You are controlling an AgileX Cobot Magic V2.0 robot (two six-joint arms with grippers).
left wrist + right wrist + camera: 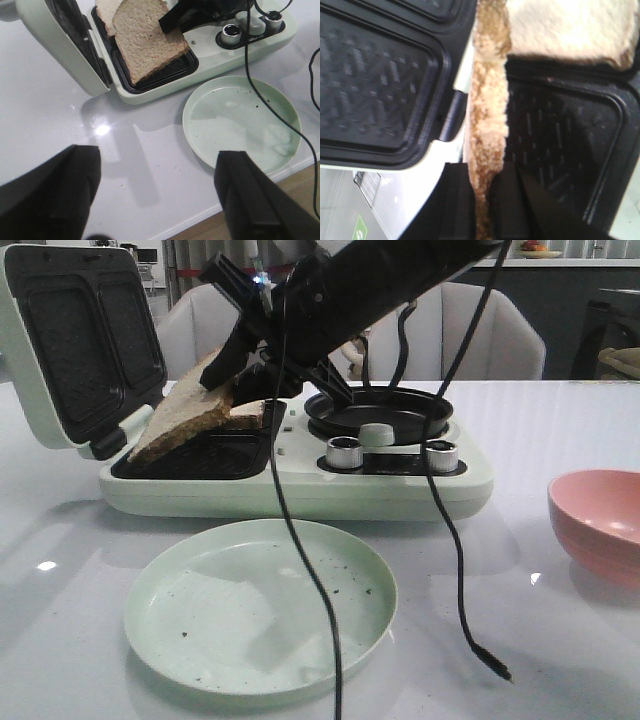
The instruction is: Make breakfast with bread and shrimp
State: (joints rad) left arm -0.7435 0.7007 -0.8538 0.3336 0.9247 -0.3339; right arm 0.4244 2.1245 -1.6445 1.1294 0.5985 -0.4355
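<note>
One slice of bread hangs tilted over the left grill well of the pale green sandwich maker, its low edge resting in the well. My right gripper is shut on its upper edge; in the right wrist view the slice runs edge-on between the fingers. A second slice lies flat behind it in the well. My left gripper stands open above bare table, near the plate, holding nothing. The shrimp is out of view.
The appliance's lid stands open at the left. A round black pan and two metal knobs sit on its right half. A pale green plate lies in front, a pink bowl at the right. Black cables hang over the plate.
</note>
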